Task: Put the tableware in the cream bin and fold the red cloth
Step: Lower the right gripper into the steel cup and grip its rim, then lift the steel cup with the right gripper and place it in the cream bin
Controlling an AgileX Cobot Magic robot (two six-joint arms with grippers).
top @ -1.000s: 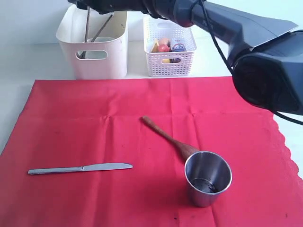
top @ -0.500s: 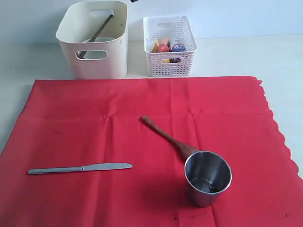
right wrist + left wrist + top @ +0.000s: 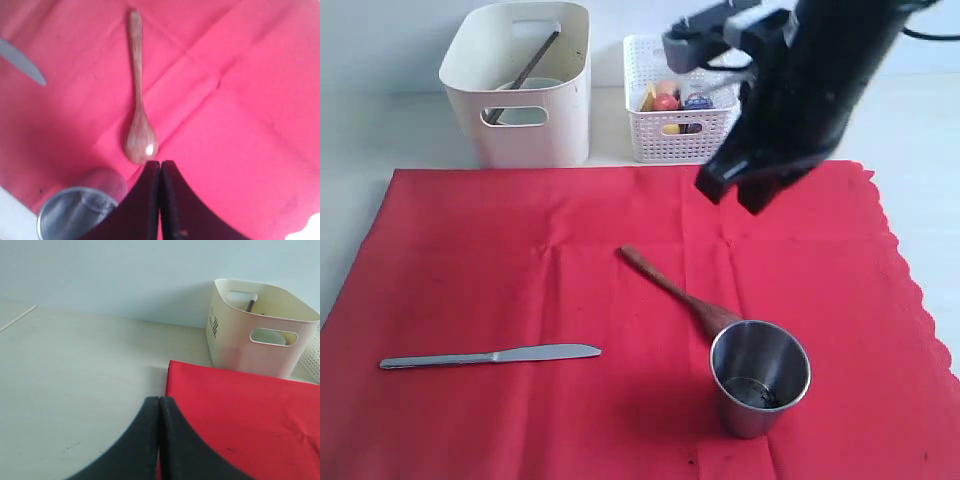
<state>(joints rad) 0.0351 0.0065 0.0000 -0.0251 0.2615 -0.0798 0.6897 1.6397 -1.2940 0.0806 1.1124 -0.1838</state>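
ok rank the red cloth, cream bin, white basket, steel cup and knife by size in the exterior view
1. red cloth
2. cream bin
3. white basket, partly behind the right arm
4. steel cup and knife: unsure; the knife is longer but thin, the cup bulkier and nearer the camera

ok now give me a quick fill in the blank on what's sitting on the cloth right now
1. The number of tableware pieces on the red cloth is ____.
2. The steel cup stands ____ by the bowl end of the wooden spoon.
3. In the exterior view, the table knife lies to the cup's ____.
Missing words: three; upright; left.
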